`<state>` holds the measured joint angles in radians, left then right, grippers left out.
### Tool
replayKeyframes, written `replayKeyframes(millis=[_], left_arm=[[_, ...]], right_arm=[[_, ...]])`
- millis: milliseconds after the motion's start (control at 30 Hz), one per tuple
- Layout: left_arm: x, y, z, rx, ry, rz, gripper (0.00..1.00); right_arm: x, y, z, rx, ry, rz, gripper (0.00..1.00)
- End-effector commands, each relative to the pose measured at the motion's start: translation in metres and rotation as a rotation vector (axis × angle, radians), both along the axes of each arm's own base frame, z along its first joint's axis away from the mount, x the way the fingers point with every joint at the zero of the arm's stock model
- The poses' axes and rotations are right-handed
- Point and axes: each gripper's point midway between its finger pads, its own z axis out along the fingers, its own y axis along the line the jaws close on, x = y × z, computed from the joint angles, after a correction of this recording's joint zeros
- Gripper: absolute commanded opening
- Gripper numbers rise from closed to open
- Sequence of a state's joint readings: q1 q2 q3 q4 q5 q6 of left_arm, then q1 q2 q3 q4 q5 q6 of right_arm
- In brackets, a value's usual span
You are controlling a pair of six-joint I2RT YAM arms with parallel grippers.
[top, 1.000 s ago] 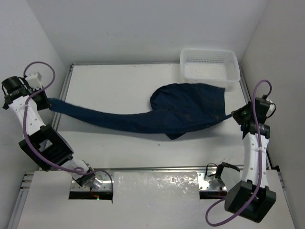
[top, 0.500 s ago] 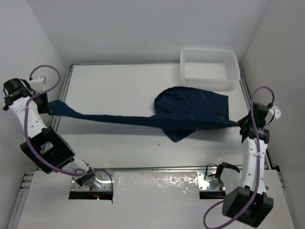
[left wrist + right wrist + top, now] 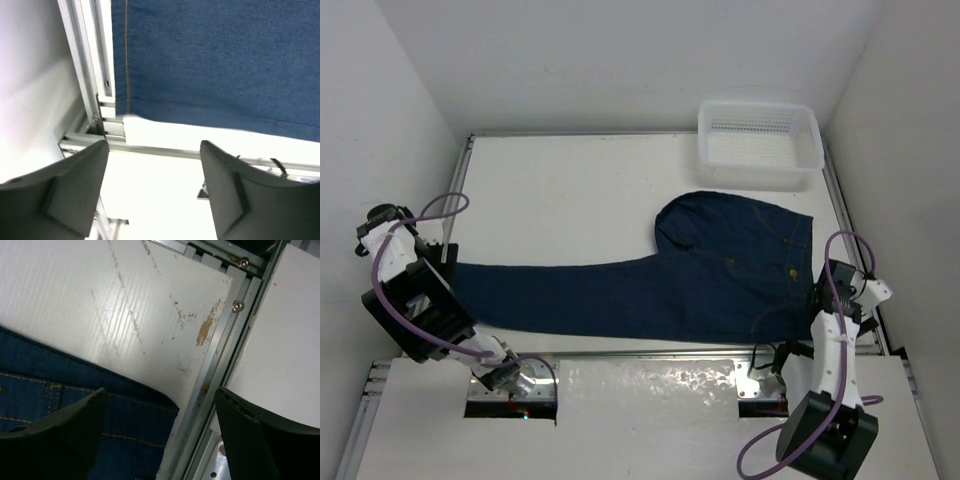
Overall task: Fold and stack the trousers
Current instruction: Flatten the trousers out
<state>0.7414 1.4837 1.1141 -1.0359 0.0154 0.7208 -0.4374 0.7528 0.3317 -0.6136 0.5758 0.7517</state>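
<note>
Across the near half of the white table (image 3: 570, 190), running from 9 o'clock to 3 o'clock, the trousers (image 3: 720, 270) are down flat. That's dark navy denim, the legs stretched out long toward 9 o'clock and the waist and seat spread wide at the 3 o'clock end. The seat bulges up toward 12 o'clock, stopping short of the white mesh basket (image 3: 756, 104), which sits apart in the far corner at 1 o'clock.

At 9 o'clock the left arm is tucked low by the table's edge. The left gripper (image 3: 154, 150) is spread wide, with nothing between the fingers. Its wrist camera looks past them at the leg hem, which lies over the table and its aluminium side rail.

At 4 o'clock the right arm hangs just off the waistband. The right gripper (image 3: 160, 395) is also parted and holding nothing. The waist corner lies on the scuffed board beside it, orange stitching showing, with denim and fingers apart.

Smallest of all is the tan waist button (image 3: 792, 270), a little dot near the 3 o'clock end of the jeans, facing up.
</note>
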Motion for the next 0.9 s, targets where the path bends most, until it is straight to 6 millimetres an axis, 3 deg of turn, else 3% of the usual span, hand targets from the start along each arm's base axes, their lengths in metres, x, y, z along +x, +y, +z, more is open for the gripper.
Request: replayKeyframes(millis=[0, 67, 100, 133, 167, 200, 233, 267, 300, 333, 367, 400, 433, 467, 500, 533, 600, 633, 700, 733, 800, 867], left_arm=[[0.015, 0.019, 0.024, 0.069, -0.060, 0.000, 0.78], [0.052, 0.012, 0.053, 0.012, -0.239, -0.024, 0.79], [0.088, 0.011, 0.089, 0.019, -0.393, -0.053, 0.75], [0.096, 0.016, 0.105, 0.044, -0.431, -0.041, 0.75], [0.125, -0.006, 0.120, 0.042, -0.484, -0.129, 0.66], [0.147, -0.019, 0.140, 0.069, -0.526, -0.189, 0.62], [0.167, -0.042, 0.136, 0.038, -0.519, -0.240, 0.59], [0.193, -0.095, 0.146, -0.033, -0.553, -0.368, 0.52], [0.204, -0.123, 0.143, -0.106, -0.556, -0.414, 0.51], [0.218, -0.171, 0.129, -0.220, -0.525, -0.467, 0.50], [0.229, -0.201, 0.130, -0.292, -0.543, -0.513, 0.51], [0.235, -0.221, 0.123, -0.323, -0.525, -0.537, 0.52], [0.240, -0.260, 0.105, -0.375, -0.470, -0.587, 0.57], [0.245, -0.284, 0.103, -0.409, -0.471, -0.632, 0.59], [0.249, -0.303, 0.086, -0.439, -0.432, -0.649, 0.61], [0.246, -0.338, 0.080, -0.467, -0.418, -0.717, 0.64], [0.246, -0.373, 0.071, -0.493, -0.394, -0.778, 0.67], [0.237, -0.405, 0.052, -0.513, -0.339, -0.837, 0.70], [0.234, -0.435, 0.045, -0.529, -0.326, -0.875, 0.73], [0.229, -0.458, 0.032, -0.547, -0.308, -0.907, 0.74], [0.220, -0.482, 0.015, -0.591, -0.269, -0.903, 0.73], [0.211, -0.491, 0.002, -0.624, -0.230, -0.904, 0.71]], right_arm=[[0.027, -0.024, 0.037, -0.107, -0.049, 0.038, 0.86], [0.049, -0.031, 0.060, -0.155, -0.076, 0.137, 0.88], [0.074, -0.032, 0.083, -0.175, -0.139, 0.233, 0.80], [0.089, -0.030, 0.097, -0.188, -0.183, 0.292, 0.80], [0.106, -0.024, 0.109, -0.190, -0.232, 0.367, 0.62], [0.128, -0.012, 0.128, -0.194, -0.302, 0.464, 0.55], [0.153, 0.007, 0.141, -0.183, -0.384, 0.603, 0.51], [0.170, 0.026, 0.149, -0.169, -0.413, 0.701, 0.49], [0.179, 0.037, 0.150, -0.158, -0.418, 0.754, 0.51], [0.184, 0.044, 0.147, -0.130, -0.403, 0.788, 0.52], [0.195, 0.054, 0.138, -0.066, -0.377, 0.826, 0.55], [0.198, 0.056, 0.129, -0.017, -0.352, 0.824, 0.57], [0.191, 0.058, 0.113, 0.055, -0.284, 0.796, 0.58], [0.194, 0.058, 0.097, 0.103, -0.225, 0.784, 0.56], [0.194, 0.058, 0.090, 0.122, -0.201, 0.782, 0.56], [0.196, 0.060, 0.083, 0.143, -0.193, 0.790, 0.56], [0.196, 0.064, 0.065, 0.183, -0.178, 0.786, 0.56], [0.198, 0.064, 0.061, 0.189, -0.186, 0.777, 0.56], [0.194, 0.069, 0.045, 0.234, -0.162, 0.779, 0.56], [0.194, 0.071, 0.041, 0.244, -0.165, 0.780, 0.56], [0.190, 0.077, 0.027, 0.283, -0.158, 0.785, 0.56], [0.182, 0.080, 0.015, 0.308, -0.136, 0.780, 0.57]])
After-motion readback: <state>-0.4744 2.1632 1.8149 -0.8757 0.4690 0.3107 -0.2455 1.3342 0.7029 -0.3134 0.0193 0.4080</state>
